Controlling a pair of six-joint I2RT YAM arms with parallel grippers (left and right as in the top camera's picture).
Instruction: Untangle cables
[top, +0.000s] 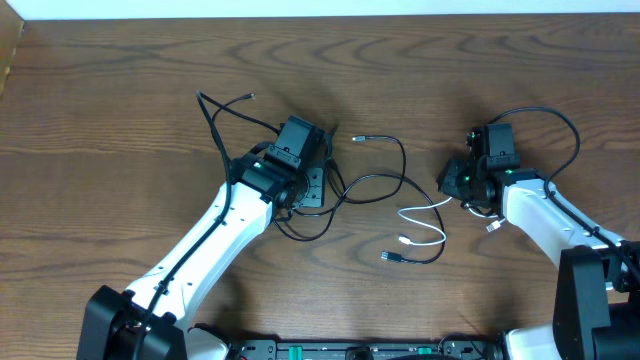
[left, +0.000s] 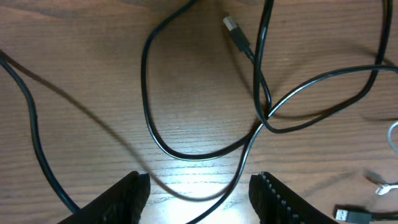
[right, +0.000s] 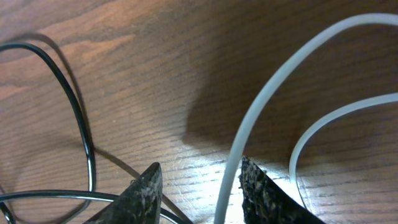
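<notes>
Black cables (top: 375, 180) lie looped and crossed over one another mid-table, with a white cable (top: 425, 215) curled to their right. My left gripper (top: 314, 188) hovers open over the black loops. One black cable (left: 205, 152) runs between its fingers (left: 127, 199) without touching them, and a plug end (left: 231, 26) lies ahead. My right gripper (top: 452, 184) is low at the white cable's upper end. Its jaws stand narrowly apart around the white cable (right: 280, 81), which rests against the right finger (right: 261, 193). Black cable (right: 74, 106) loops to the left.
A black plug (top: 390, 257) lies near the white cable's lower end. A further black cable (top: 215, 125) runs up past the left arm to a plug end (top: 248, 97). The right arm's own thick cable (top: 565, 125) arcs behind its wrist.
</notes>
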